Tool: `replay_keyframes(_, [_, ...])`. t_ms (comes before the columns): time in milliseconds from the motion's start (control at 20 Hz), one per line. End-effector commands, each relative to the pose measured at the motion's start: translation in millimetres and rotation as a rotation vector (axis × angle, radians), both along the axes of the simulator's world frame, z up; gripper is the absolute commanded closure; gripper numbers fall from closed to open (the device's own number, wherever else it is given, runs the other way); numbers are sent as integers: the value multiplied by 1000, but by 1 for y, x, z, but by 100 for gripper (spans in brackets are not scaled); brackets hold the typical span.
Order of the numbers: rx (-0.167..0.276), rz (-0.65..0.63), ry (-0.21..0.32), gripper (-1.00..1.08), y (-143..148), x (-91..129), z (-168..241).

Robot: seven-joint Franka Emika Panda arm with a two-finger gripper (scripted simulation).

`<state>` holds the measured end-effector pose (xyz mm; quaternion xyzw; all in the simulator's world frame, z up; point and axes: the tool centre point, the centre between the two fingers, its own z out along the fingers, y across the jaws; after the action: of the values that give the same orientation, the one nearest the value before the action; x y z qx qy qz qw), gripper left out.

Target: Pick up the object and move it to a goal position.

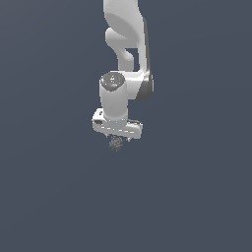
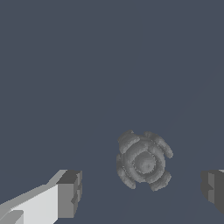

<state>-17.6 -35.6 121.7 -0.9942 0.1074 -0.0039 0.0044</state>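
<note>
The object [image 1: 115, 143] is a tiny dark grey, bumpy, roundish lump just under the white gripper bar in the exterior view. In the wrist view the object [image 2: 143, 161] lies in the gap between my two fingers, nearer the finger at the picture's edge, and touches neither. My gripper [image 1: 118, 138] is directly above it and open. The wrist view shows the gripper [image 2: 142, 192] with one dark fingertip [image 2: 70, 194] and the other fingertip [image 2: 214, 188] wide apart. In the exterior view the fingertips are too small to make out.
The white arm [image 1: 125, 44] comes down from the top of the exterior view. Around it is only a plain dark blue-grey ground [image 1: 197, 197].
</note>
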Motion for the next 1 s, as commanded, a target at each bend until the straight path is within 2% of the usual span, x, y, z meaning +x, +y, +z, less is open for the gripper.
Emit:
replay_keyframes(0, [-3,-38,4,-92,-7,-7,-14])
replay_keyframes(300, [-7,-84,9,-92,-15,-16,-31])
replay_keyframes(650, [-7,-83,10,-92,-15,-17,-36])
replay_keyframes(950, [-7,-86,9,-92,-15,-18,-63])
